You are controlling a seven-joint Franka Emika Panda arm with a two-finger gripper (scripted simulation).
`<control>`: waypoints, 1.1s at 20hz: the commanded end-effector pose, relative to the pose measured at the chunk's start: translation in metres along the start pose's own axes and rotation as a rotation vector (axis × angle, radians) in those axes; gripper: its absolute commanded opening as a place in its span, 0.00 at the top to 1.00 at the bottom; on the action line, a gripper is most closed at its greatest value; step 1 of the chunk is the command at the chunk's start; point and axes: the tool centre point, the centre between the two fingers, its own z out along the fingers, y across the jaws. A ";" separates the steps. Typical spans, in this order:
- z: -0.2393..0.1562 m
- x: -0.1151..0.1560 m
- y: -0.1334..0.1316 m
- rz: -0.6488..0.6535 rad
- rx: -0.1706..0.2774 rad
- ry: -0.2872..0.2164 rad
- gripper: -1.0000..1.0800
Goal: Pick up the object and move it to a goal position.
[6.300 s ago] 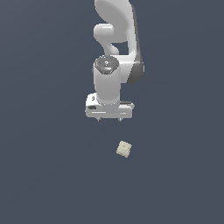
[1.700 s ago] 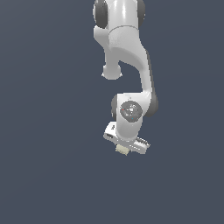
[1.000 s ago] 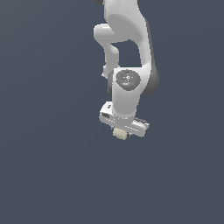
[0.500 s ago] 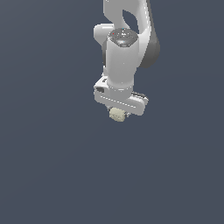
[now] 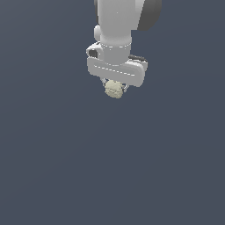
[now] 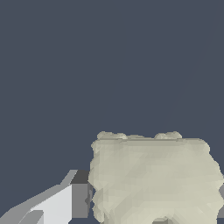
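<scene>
Exterior view shows the end effector hanging below the white arm, pointing down, with the object tucked between its fingertips; the fingers themselves are short stubs mostly hidden behind the pale lump. Nothing lies beneath the object but the plain dark surface, and no shadow or contact tells whether it is off the table, though its place under the end effector suggests it is held aloft. As a judgement, the pick-up looks done: the end effector is pinching the object and carrying it. What remains is the move to the goal position, and since no marker for that goal shows in either picture, how much of the way is left cannot be told. The wrist view adds what the exterior view cannot give: the object fills the near field, its rough mottled cream face and lumpy edges plain to see, and one finger presses flush against its side, grey pad touching it. The other finger is only a sliver at the frame's edge. The exterior view in turn gives the lower part of the arm and the object's place under it, which the close wrist picture does not show.
</scene>
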 end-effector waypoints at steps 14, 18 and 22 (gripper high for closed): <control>-0.140 -0.050 0.050 0.001 0.000 0.000 1.00; -0.159 -0.056 0.056 0.000 -0.001 0.001 1.00; -0.169 -0.059 0.059 0.000 -0.001 0.001 1.00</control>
